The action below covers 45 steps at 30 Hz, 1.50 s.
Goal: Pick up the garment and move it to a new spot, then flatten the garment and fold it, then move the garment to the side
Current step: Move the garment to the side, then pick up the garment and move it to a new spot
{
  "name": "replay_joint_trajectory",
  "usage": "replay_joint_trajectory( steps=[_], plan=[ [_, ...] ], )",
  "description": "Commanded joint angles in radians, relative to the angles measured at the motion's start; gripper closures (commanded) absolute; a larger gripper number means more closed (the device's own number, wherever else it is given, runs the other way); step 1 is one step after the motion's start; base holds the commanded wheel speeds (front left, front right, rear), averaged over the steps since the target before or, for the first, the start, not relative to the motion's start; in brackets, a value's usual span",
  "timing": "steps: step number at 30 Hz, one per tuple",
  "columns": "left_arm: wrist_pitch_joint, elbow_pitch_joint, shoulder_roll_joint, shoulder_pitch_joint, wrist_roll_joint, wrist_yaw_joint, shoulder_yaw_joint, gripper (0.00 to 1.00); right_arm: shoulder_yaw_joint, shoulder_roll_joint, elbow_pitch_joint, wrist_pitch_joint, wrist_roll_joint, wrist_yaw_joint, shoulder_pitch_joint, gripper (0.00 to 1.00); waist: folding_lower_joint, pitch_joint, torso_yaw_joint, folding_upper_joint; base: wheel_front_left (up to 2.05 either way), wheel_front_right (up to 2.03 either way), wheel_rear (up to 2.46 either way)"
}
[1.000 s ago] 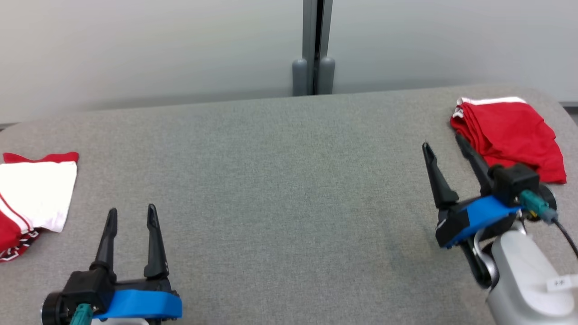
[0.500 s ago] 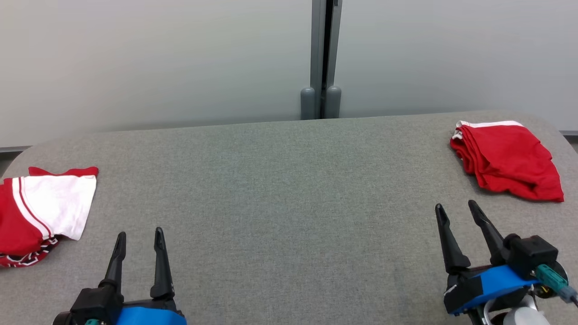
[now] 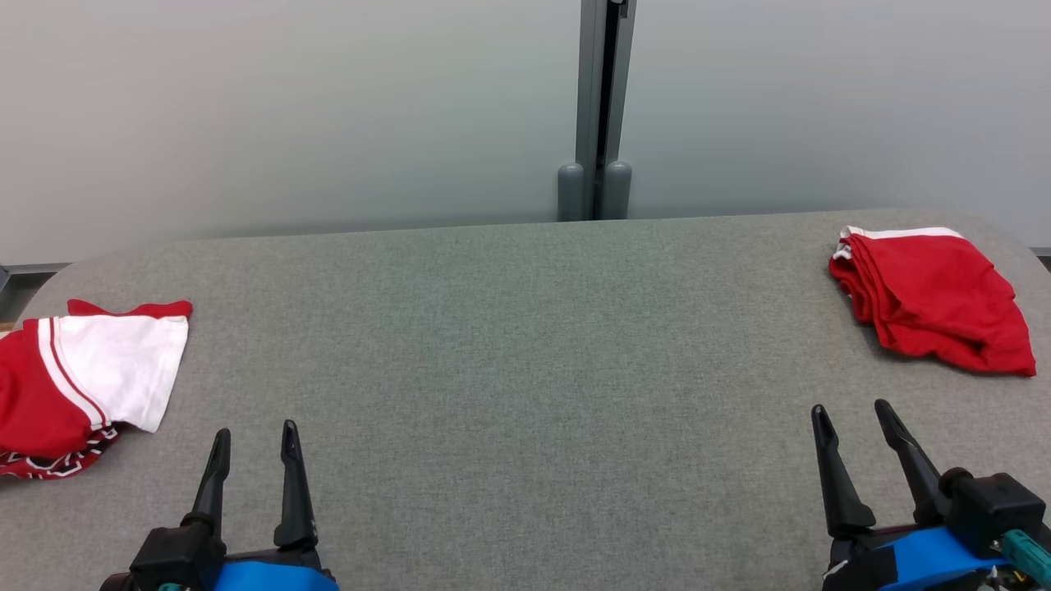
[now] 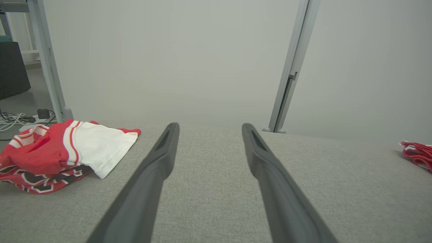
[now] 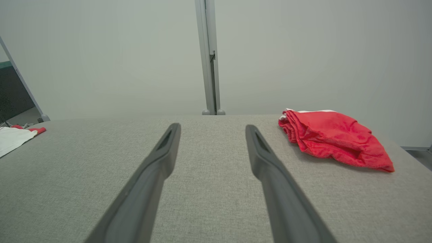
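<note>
A grey fabric-covered table [image 3: 525,369] runs wide across the head view, with rounded corners at the far left and far right. Its far edge meets a pale wall split by a grey upright post [image 3: 603,107].

A folded red cloth garment with a white band [image 3: 932,300] lies by the far right corner, close to the table's right edge. In the right wrist view this garment [image 5: 334,140] sits to the right of the fingers, well apart from them.

A crumpled red and white cloth garment with a dark patterned trim [image 3: 90,373] lies at the table's left edge. In the left wrist view it [image 4: 67,152] sits left of the fingers, with floor and cables [image 4: 13,118] beyond it.

The left gripper [image 3: 254,429] is at the near left, its two dark fingers spread apart and holding nothing. The right gripper [image 3: 851,408] is at the near right, fingers likewise parted and empty, near the red garment but not touching it.

Between the two garments the whole middle of the table is bare grey fabric, from the near edge to the far edge.
</note>
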<state>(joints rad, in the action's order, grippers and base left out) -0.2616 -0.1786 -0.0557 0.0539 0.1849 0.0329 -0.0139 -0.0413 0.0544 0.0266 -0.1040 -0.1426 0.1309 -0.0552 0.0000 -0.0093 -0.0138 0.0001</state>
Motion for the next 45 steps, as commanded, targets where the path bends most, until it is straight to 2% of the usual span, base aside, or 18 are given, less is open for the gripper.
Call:
replay_joint_trajectory(
  steps=[1,12,18,26,35,39,45],
  plan=[
    [-0.005,-0.001,0.000,-0.004,-0.003,-0.001,0.001,0.00,-0.004,-0.004,-0.006,0.004,0.004,0.000,-0.016,0.00,0.0000,0.000,0.000,-0.0001,0.00,0.00,0.00],
    [-0.005,0.003,-0.013,-0.018,-0.004,-0.007,0.019,0.00,0.007,-0.004,-0.004,0.005,-0.001,0.000,-0.006,0.00,0.0000,0.011,0.037,-0.0001,0.00,0.00,0.00],
    [-0.005,0.013,-0.020,-0.043,-0.004,-0.016,0.027,0.00,0.018,-0.004,0.006,-0.002,-0.001,0.000,0.029,0.00,0.0000,0.048,0.106,-0.0001,0.00,0.00,0.00],
    [-0.005,0.022,-0.026,-0.067,0.007,-0.028,0.049,0.00,0.009,-0.004,0.022,-0.014,0.004,0.000,0.060,0.00,0.0000,0.096,0.242,-0.0001,0.00,0.00,0.00],
    [-0.005,0.044,-0.019,-0.055,0.025,-0.049,0.082,0.00,0.022,-0.004,0.038,-0.012,0.026,0.000,0.101,0.00,0.0000,0.127,0.365,-0.0001,0.00,0.00,0.00],
    [-0.005,0.047,-0.018,-0.045,0.027,-0.049,0.092,0.00,0.023,-0.004,0.041,-0.011,0.028,0.000,0.110,0.00,0.0000,0.130,0.395,-0.0001,0.00,0.00,0.00],
    [-0.005,0.046,-0.019,-0.053,0.030,-0.046,0.113,0.00,0.028,-0.003,0.042,-0.007,0.028,0.000,0.104,0.00,0.0000,0.132,0.401,-0.0001,0.00,0.00,0.00]
  ],
)
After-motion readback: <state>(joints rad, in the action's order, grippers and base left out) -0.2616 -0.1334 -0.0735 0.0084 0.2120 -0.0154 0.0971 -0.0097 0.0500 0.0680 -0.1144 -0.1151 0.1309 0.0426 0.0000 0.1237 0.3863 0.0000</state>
